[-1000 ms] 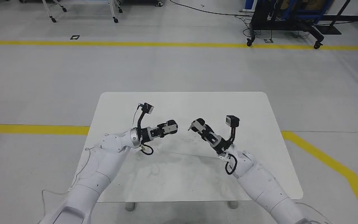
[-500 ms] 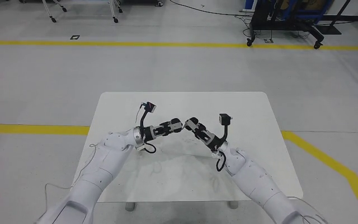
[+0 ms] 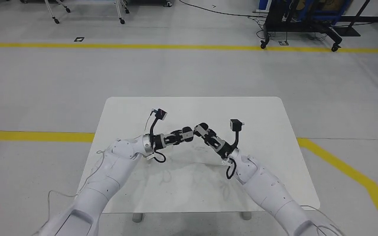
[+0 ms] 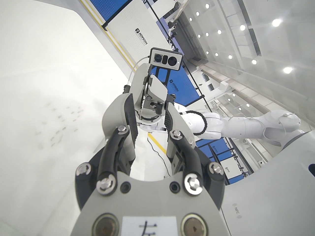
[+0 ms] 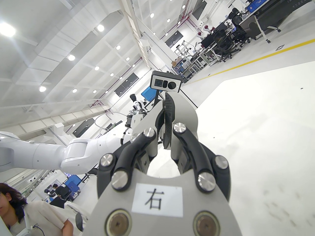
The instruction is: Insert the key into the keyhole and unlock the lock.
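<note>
Left wrist view: what do we hold there?
— Our left gripper [image 4: 149, 111] is still closing and holds nothing yet, above the worktop [image 4: 37, 74].
— And the key?
— Hidden. Our right gripper [image 5: 165, 116] is pinched closed, nose to nose with the left. The key must run straight along that shared line.

white table [image 3: 118, 112], faint scuff marks [image 4: 61, 124]; yellow floor lines [image 3: 177, 46]; dark wheeled cart [image 3: 301, 23] behind.
</note>
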